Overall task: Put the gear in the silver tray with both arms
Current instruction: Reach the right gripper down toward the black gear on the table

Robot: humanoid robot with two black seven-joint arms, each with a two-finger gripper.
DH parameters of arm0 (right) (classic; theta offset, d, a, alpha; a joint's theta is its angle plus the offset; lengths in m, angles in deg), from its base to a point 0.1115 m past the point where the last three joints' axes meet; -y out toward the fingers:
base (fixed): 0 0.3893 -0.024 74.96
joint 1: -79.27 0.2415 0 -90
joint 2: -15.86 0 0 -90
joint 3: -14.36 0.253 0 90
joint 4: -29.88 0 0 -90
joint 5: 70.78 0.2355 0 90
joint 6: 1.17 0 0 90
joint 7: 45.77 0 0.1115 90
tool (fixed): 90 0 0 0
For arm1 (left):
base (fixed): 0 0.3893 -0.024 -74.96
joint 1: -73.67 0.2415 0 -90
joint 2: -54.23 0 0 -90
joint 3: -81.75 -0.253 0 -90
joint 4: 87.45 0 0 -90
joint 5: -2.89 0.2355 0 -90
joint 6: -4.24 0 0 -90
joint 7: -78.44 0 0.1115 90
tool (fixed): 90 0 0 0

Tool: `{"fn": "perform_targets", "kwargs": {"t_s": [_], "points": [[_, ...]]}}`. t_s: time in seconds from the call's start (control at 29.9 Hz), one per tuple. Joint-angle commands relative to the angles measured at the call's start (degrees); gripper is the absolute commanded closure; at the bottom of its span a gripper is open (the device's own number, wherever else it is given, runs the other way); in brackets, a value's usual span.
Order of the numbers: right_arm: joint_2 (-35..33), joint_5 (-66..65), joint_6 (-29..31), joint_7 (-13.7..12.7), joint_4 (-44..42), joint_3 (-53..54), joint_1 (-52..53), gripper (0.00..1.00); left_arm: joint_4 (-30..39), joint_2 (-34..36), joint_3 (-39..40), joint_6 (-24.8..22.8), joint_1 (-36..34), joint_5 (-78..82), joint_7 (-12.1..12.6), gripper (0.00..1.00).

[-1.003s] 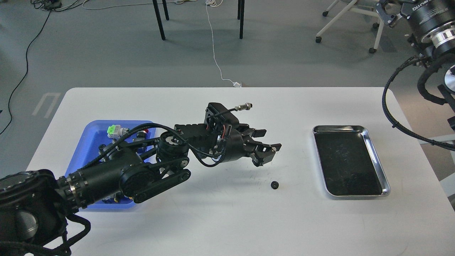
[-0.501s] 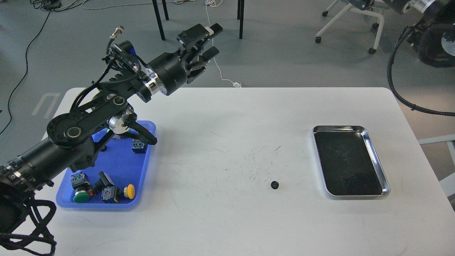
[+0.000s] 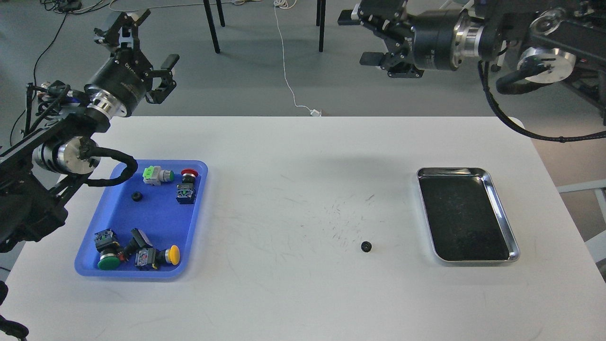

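Head view: gear point(image 3: 366, 246) on table point(image 3: 293, 293), seemingly short of silver tray point(image 3: 502, 208).

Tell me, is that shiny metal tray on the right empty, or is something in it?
Empty. The silver tray shows only its bare dark bottom; the small black gear lies on the white table, apart from it.

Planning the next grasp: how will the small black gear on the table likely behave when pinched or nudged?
The gear lies flat on the white table, so it probably slides rather than rolls if nudged. It looks small and thin, so pinching it off the surface may be fiddly. Its toothed rim should resist slipping; it seems rigid and light.
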Motion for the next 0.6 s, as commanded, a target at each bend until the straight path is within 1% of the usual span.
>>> {"fn": "perform_targets", "kwargs": {"t_s": [0.0, 0.1, 0.17, 0.27, 0.4, 0.47, 0.57], "points": [[4.57, -8.12, -0.02, 0.76, 1.1, -6.11, 2.5, 0.01, -0.97, 0.08, 0.2, 0.13, 0.03, -0.89, -1.32, 0.02], [8.61, -13.49, -0.02, 3.13, 2.41, -10.24, 4.52, 0.01, -0.97, 0.43, 0.2, -0.22, 0.64, -1.33, -5.19, 0.02], [11.16, -16.04, -0.02, 4.45, 2.59, -12.53, 5.58, 0.01, -0.97, 0.87, 0.29, -0.31, 1.08, -1.42, -6.34, 0.02], [14.86, -21.22, -0.02, 6.12, 3.73, -16.92, 5.85, 0.01, -0.44, 0.96, 0.29, -0.57, 2.4, -3.95, -6.34, 0.02], [17.5, -32.2, -0.02, 13.58, 5.84, -21.23, 5.67, 0.02, -0.44, 1.57, 0.38, -3.29, 2.84, -7.92, -6.17, 0.02], [18.82, -36.42, -0.02, 15.08, 6.11, -23.51, 5.23, 0.02, -0.44, 2.01, 0.46, -4.0, 2.84, -8.1, -6.17, 0.02], [21.01, -40.65, -0.25, 15.26, 6.46, -28.34, 4.36, 0.02, -0.44, 2.36, 0.73, -4.7, 2.75, -8.1, -6.08, 0.02]]}}
